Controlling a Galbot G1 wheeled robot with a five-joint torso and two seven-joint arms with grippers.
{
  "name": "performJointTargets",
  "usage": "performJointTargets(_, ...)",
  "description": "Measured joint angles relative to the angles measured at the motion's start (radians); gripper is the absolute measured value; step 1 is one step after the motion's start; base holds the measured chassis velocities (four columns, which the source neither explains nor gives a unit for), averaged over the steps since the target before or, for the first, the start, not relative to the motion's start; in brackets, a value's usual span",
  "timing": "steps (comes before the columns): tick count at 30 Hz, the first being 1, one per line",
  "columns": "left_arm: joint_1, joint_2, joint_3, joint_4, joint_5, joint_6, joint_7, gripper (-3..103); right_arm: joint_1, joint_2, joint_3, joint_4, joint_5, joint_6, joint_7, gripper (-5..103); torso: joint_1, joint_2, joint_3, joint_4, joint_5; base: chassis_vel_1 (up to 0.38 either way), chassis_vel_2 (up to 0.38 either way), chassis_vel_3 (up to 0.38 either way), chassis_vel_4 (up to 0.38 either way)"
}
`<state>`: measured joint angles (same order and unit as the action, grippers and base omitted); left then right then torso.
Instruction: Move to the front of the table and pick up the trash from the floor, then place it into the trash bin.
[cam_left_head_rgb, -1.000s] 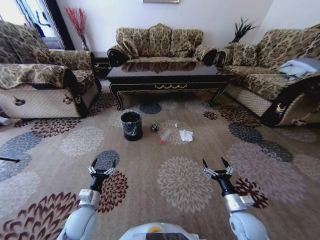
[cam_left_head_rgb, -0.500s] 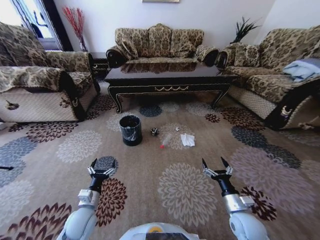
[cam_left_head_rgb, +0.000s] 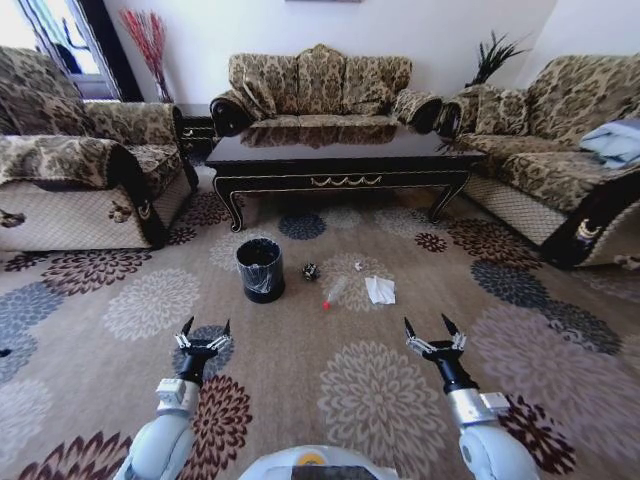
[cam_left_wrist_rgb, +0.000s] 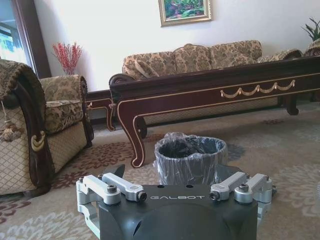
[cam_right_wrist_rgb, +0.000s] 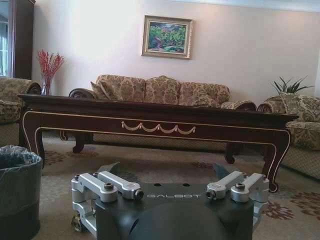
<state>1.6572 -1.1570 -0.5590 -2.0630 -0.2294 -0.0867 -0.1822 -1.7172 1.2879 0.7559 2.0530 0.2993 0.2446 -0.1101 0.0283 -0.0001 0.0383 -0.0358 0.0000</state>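
The dark glossy table (cam_left_head_rgb: 340, 160) with gold trim stands ahead, in front of the middle sofa. On the flowered carpet floor (cam_left_head_rgb: 300, 340) before it sits the black bagged trash bin (cam_left_head_rgb: 260, 270). To its right lies the trash: a small dark ball (cam_left_head_rgb: 310, 271), a clear bottle with red cap (cam_left_head_rgb: 333, 292), crumpled white paper (cam_left_head_rgb: 380, 290) and a tiny white scrap (cam_left_head_rgb: 358, 266). My left gripper (cam_left_head_rgb: 204, 329) and right gripper (cam_left_head_rgb: 432, 328) are both open, held low over the carpet, short of the trash. The bin (cam_left_wrist_rgb: 189, 160) and table (cam_left_wrist_rgb: 210, 90) show in the left wrist view, the table (cam_right_wrist_rgb: 150, 122) in the right.
Patterned sofas ring the carpet: one on the left (cam_left_head_rgb: 80, 180), one behind the table (cam_left_head_rgb: 320, 85), one on the right (cam_left_head_rgb: 560, 150). A small dark side table (cam_left_head_rgb: 197, 130) stands in the back left corner. Open carpet lies between me and the trash.
The whole view has shifted: table, bin and trash sit slightly lower and nearer, so I have driven forward. Both arms keep their pose, grippers open.
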Motion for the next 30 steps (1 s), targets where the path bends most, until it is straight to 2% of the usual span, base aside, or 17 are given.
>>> performJointTargets(30, -0.002, -0.004, -0.001, 0.002, -0.010, 0.009, -0.009, 100, 0.007, -0.004, -0.003, -0.011, -0.003, 0.001, -0.001, 100, 0.000, 0.000, 0.000, 0.0000, 0.0000, -0.105, 0.111, 0.108, -0.103)
